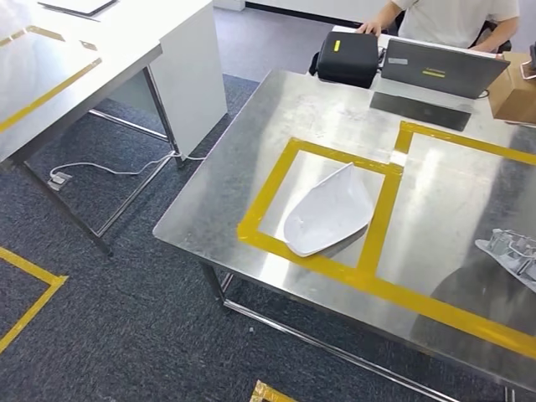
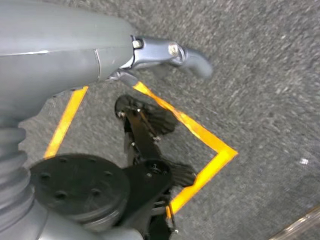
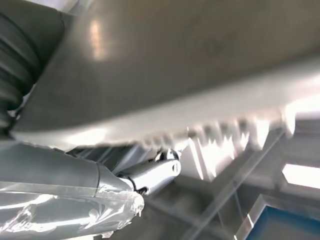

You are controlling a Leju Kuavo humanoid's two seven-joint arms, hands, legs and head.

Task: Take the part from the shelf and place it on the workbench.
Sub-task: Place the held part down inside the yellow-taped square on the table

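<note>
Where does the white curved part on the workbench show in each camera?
Head view: white curved part lies mid-picture, inside the yellow tape square on the workbench.
Left wrist view: not in it.
Right wrist view: a blurred pale surface; cannot tell.
Shared landmark: yellow floor tape on grey carpet, head and left wrist views.

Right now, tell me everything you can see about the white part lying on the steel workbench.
The white part is a smooth, matte, shell-like panel, rounded at one end and tapering to a point at the other. It lies flat on the workbench, inside the yellow tape rectangle, its lower edge close to the tape's near strip. Nothing else touches it.
</note>
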